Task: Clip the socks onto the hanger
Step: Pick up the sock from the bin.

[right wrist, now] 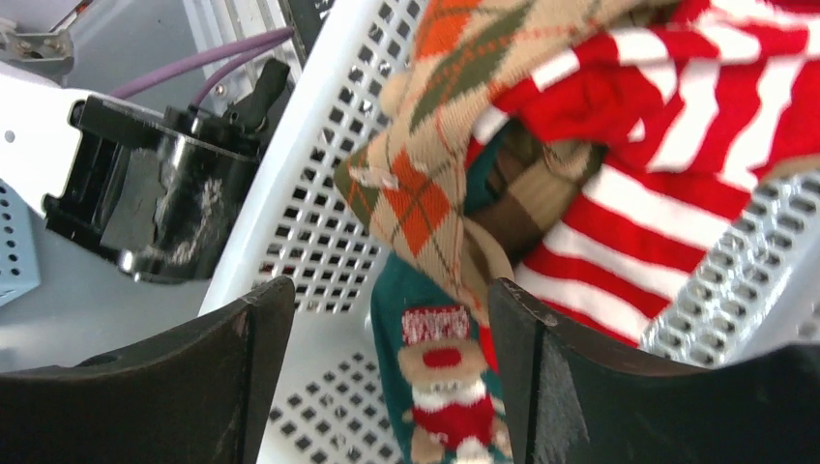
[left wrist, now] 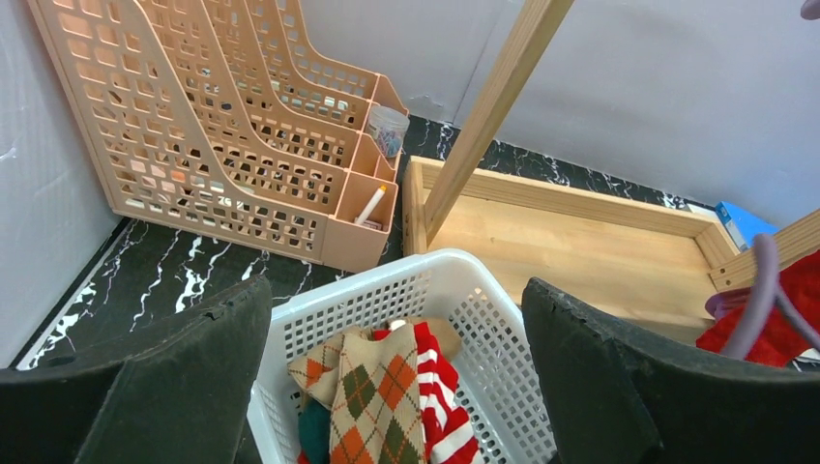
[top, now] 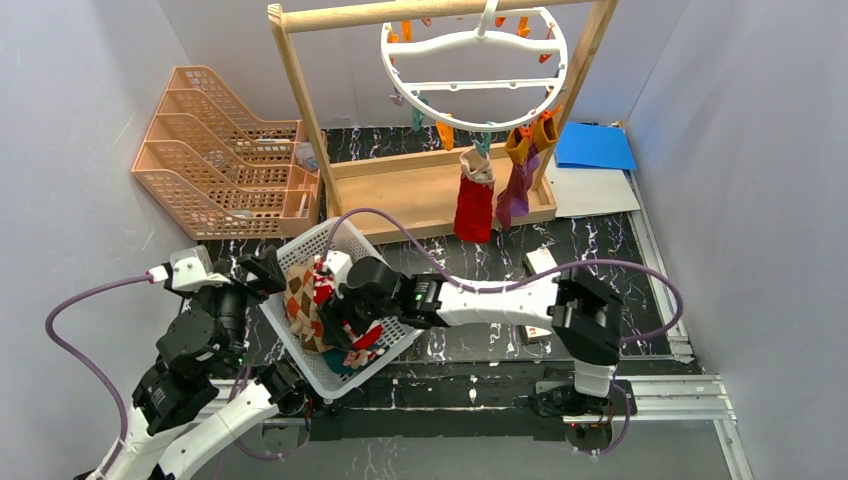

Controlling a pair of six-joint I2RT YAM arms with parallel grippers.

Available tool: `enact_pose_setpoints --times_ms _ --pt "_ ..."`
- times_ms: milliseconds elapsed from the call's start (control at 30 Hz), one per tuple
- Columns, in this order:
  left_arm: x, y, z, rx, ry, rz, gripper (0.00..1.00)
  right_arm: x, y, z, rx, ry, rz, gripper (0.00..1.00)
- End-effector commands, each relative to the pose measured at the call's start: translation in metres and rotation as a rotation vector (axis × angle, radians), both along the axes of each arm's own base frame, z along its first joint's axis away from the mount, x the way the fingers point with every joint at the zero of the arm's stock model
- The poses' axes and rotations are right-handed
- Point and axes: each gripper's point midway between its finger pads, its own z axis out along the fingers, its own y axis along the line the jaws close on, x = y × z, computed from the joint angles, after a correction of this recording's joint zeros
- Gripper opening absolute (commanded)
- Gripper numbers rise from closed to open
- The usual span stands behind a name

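Observation:
The round white hanger (top: 475,75) hangs from the wooden rack, with a red sock (top: 474,205) and a maroon-purple sock with an orange cuff (top: 518,185) clipped under it. More socks lie in a white basket (top: 320,240): an argyle one (left wrist: 372,396), a red-and-white striped one (left wrist: 440,387) and a dark teal one (right wrist: 440,387) with a reindeer figure. My right gripper (right wrist: 392,377) is down inside the basket, open, with the teal sock lying between its fingers close to the right one. My left gripper (left wrist: 396,387) is wide open at the basket's near left side, holding nothing.
A peach file organizer (top: 220,150) stands at the back left, with a small jar (left wrist: 387,130) in its end compartment. The wooden rack's base (top: 420,190) lies behind the basket. A blue sheet (top: 595,147) and a small box (top: 540,265) lie to the right.

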Motion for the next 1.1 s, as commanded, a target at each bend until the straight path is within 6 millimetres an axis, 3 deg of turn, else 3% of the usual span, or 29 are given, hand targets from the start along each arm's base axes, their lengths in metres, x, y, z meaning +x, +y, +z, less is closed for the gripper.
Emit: enact_pose_setpoints --times_ms 0,133,333,433,633,733,833,933,967,1067 --pt "-0.001 0.006 0.01 0.024 -0.004 0.023 0.98 0.008 0.038 0.019 0.094 -0.1 0.006 0.81" --pt "0.0 0.007 0.01 0.033 -0.002 0.03 0.98 0.016 0.048 0.005 0.076 -0.128 -0.013 0.76" --pt "-0.001 0.007 0.009 0.029 -0.006 0.032 0.98 0.018 0.058 -0.01 0.051 -0.118 -0.011 0.5" --pt "-0.002 0.008 0.008 0.025 -0.01 0.032 0.98 0.044 0.047 -0.013 0.02 -0.157 -0.146 0.37" --pt "-0.002 0.008 0.006 0.028 -0.013 0.031 0.98 0.1 0.0 0.014 0.039 -0.205 -0.419 0.18" --pt "0.001 0.005 0.005 0.042 -0.008 0.025 0.98 0.113 -0.021 0.016 0.03 -0.204 -0.479 0.17" --pt "0.004 0.001 0.003 0.055 -0.002 0.021 0.98 0.105 -0.024 0.023 0.054 -0.18 -0.428 0.24" --pt "0.007 -0.002 0.001 0.063 0.004 0.016 0.98 0.065 -0.006 0.051 0.22 -0.115 -0.207 0.48" --pt "0.007 -0.003 0.001 0.063 0.004 0.015 0.98 0.053 0.001 0.052 0.234 -0.079 -0.142 0.57" --pt "0.008 -0.005 0.002 0.065 0.003 0.01 0.98 0.025 0.023 0.043 0.227 0.03 0.008 0.64"
